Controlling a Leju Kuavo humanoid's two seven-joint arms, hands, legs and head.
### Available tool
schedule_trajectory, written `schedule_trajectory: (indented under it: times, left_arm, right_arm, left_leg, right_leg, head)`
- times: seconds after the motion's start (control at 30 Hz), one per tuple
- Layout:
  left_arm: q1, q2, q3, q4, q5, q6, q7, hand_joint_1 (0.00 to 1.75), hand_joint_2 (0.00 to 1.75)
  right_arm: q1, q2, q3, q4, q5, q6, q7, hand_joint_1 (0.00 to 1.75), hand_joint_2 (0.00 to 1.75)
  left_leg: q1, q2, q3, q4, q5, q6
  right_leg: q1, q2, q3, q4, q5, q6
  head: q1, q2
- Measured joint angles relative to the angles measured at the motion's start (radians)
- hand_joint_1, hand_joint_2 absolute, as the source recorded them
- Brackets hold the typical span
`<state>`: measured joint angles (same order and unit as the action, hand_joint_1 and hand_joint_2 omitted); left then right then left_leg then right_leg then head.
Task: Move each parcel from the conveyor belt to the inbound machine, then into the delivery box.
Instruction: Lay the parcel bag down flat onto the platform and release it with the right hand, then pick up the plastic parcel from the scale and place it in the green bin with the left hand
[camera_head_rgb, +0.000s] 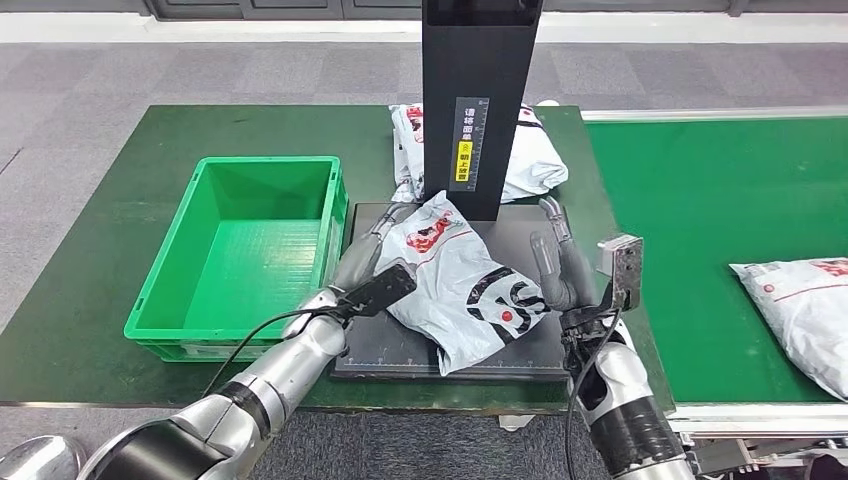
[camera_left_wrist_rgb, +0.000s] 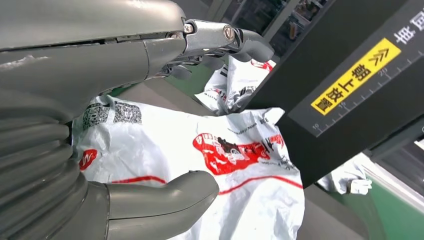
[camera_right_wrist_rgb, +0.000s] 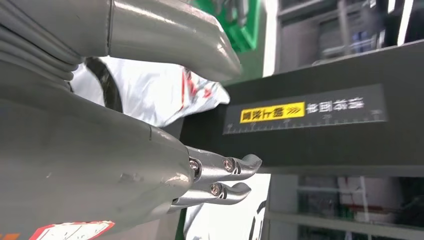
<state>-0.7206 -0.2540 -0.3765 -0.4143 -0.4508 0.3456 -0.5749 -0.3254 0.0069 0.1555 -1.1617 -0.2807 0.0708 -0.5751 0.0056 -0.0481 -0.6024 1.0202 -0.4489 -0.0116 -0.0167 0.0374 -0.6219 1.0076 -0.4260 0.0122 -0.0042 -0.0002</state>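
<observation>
Head and right wrist views show green crate (camera_head_rgb: 240, 250) beside white parcel (camera_head_rgb: 460, 280).

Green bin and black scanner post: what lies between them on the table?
In the head view, the left hand and the white parcel on the dark scanner platform lie between the green bin and the black post.

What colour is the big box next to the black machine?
The box is bright green, seen best in the head view.

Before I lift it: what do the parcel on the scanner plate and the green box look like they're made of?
Parcel: seemingly thin glossy white plastic film; it wrinkles, creases and carries printing. Green box: likely rigid moulded plastic, with a ribbed rim and a patterned floor.
</observation>
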Motion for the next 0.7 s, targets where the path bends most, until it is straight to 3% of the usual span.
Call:
schedule_trajectory:
  times: [0.23,0.43,0.57,0.7]
  left_arm:
    - [0.000,-0.002,-0.002,0.005,-0.006,0.003,0.002,0.00,1.75]
    - [0.000,-0.001,-0.054,0.022,-0.200,0.136,0.096,0.00,1.75]
    - [0.000,0.003,-0.136,0.049,-0.404,0.242,0.210,1.75,1.75]
    - [0.003,0.008,-0.239,0.079,-0.571,0.231,0.303,1.75,1.75]
  right_arm:
    - [0.011,0.000,-0.010,-0.010,-0.017,0.001,-0.007,0.00,0.00]
    - [0.011,0.000,-0.011,-0.015,0.037,-0.138,-0.014,0.00,0.00]
    - [0.010,-0.001,-0.013,-0.002,0.022,-0.145,-0.013,0.00,0.00]
    - [-0.009,-0.002,-0.013,0.046,0.005,-0.135,-0.017,0.00,0.00]
  left_leg:
    - [0.000,0.000,0.000,0.000,0.000,0.000]
    - [0.000,0.000,0.000,0.000,0.000,0.000]
    - [0.000,0.000,0.000,0.000,0.000,0.000]
    - [0.000,0.000,0.000,0.000,0.000,0.000]
  right_leg:
    - [0.000,0.000,0.000,0.000,0.000,0.000]
    - [0.000,0.000,0.000,0.000,0.000,0.000]
    - [0.000,0.000,0.000,0.000,0.000,0.000]
    - [0.000,0.000,0.000,0.000,0.000,0.000]
  head:
    - [0.000,0.000]
    - [0.000,0.000]
    - [0.000,0.000]
    - [0.000,0.000]
